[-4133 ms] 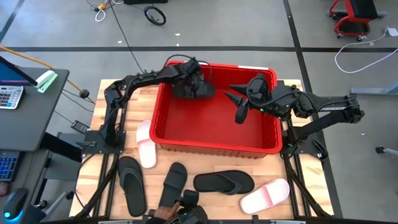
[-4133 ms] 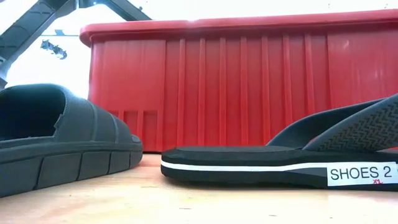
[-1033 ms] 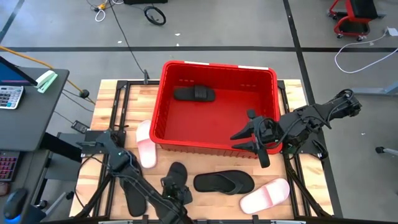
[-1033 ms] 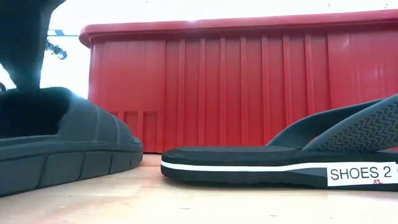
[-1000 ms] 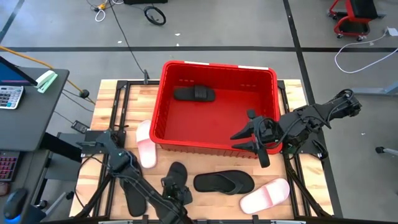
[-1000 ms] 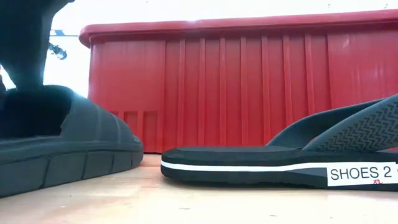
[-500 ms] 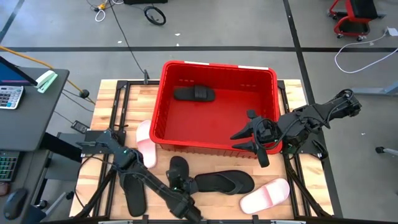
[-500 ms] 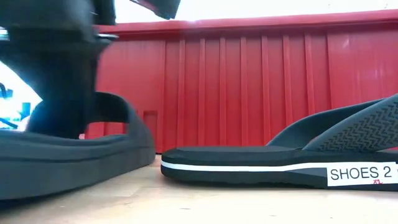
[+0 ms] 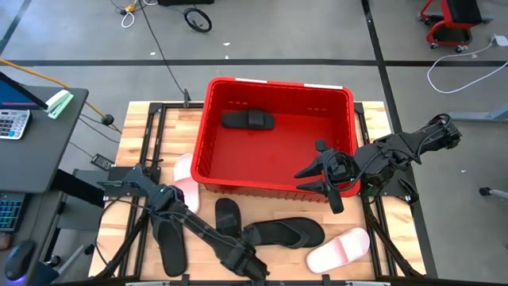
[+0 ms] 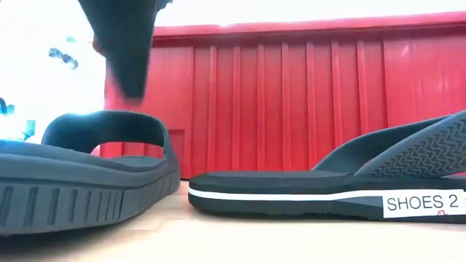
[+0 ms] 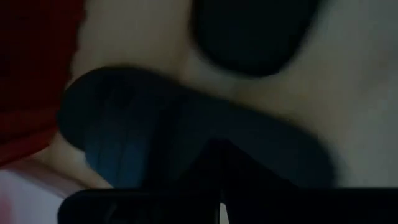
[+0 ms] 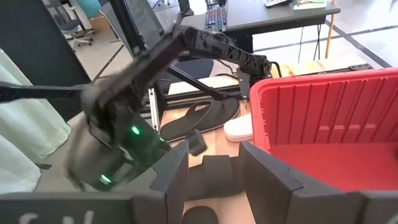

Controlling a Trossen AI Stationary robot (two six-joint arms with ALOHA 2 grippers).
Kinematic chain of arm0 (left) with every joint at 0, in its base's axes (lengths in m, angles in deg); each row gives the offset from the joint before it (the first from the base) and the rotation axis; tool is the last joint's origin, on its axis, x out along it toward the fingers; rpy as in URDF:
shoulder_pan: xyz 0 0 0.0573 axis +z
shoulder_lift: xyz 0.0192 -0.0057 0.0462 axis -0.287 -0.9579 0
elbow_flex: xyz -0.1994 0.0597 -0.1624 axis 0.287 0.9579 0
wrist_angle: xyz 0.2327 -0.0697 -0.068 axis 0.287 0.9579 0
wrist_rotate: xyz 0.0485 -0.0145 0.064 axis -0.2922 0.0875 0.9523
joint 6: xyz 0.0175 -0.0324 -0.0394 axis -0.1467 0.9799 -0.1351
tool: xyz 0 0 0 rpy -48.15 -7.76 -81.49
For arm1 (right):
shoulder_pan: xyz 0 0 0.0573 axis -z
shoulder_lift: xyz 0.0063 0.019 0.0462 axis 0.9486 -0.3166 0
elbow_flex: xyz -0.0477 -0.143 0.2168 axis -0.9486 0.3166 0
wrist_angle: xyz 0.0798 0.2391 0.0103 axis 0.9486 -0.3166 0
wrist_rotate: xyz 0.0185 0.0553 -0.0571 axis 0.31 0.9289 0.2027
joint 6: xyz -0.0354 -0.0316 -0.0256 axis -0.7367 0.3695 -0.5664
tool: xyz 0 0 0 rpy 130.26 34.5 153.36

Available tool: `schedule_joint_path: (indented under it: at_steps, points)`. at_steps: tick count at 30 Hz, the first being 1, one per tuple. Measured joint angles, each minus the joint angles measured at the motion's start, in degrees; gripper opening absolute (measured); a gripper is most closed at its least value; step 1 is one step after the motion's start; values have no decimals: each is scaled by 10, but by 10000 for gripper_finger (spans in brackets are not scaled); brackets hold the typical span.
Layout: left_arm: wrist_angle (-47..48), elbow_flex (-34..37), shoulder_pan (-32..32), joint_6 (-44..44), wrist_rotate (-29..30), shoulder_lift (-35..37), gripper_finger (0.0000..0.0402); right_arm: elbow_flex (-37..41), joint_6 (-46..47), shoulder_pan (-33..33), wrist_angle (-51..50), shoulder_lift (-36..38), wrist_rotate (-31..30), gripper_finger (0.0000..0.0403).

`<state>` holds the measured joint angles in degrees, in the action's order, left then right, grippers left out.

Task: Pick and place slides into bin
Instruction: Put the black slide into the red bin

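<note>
**Taking the black band slide cleanly**

High view: left claw (image 9: 240, 256) low over the wooden desk (image 9: 353, 213) in front of the large ribbed red plastic bin (image 9: 270, 187), just beside the black band-strapped rubber slide (image 9: 227, 217). It is closed. Right claw (image 9: 321, 179) over the bin's near right corner.

Low view: dark arm part above the slide's band. Best to pinch the band squarely, then lift well above the bin's rim.

Left wrist view: black thong-strapped sandal (image 11: 252, 34) close by, so avoid snagging it.

Right wrist view: fingers spread, nothing between.
</note>
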<state>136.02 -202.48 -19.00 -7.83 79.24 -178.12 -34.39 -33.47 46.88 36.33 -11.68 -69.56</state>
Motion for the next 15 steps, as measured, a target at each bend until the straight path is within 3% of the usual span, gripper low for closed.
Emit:
schedule_joint_path:
  at_steps: [3, 9, 15]
  points:
    - [-41, 24, -9, 26, 4, 42, 3, 0, -1, 0, -3, 0, 0, 148]
    - [11, 21, -22, 49, 12, 61, 4, 0, -2, 0, -14, 0, 0, 148]
    - [-8, 22, -19, -18, 13, 44, 72, 0, 0, 0, -18, 0, 0, 148]
